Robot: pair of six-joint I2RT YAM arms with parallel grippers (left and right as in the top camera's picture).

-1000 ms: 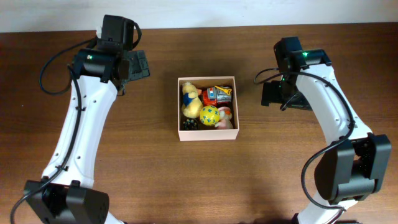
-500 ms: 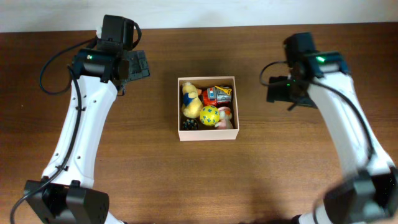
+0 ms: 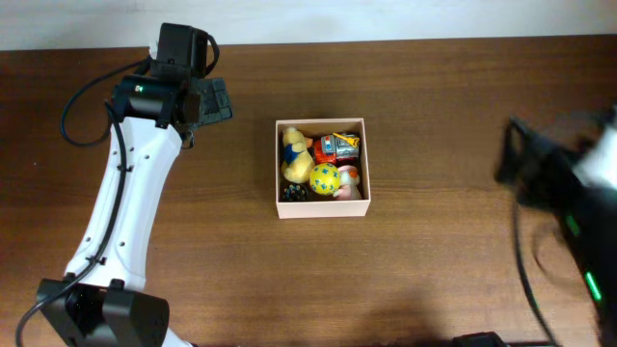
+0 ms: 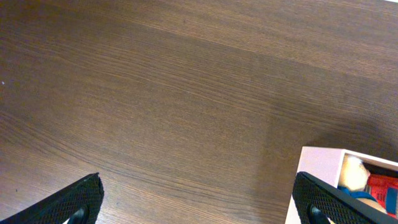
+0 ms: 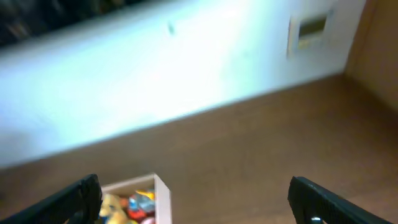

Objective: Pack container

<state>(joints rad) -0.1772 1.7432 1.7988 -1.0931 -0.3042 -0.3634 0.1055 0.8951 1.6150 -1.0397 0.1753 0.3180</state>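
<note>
Surface: brown wood, no loose toy seen on it. L arm reaches to 10 o'clock of the container. R arm is a blur at 3 o'clock, well apart. Container sits mid-surface w/ toys inside: yellow plush, red toy, yellow ball. L jaws and R jaws both spread wide, nothing betw. them. Packing looks done, so the step is prob. parking the arms: swing outward, stay clear of the container's walls, no nudging.

The container is pale pink outside. Inside it are a yellow plush, a red-orange toy and a blue-dotted yellow ball — all on a dark brown, wood-grained surface.
</note>
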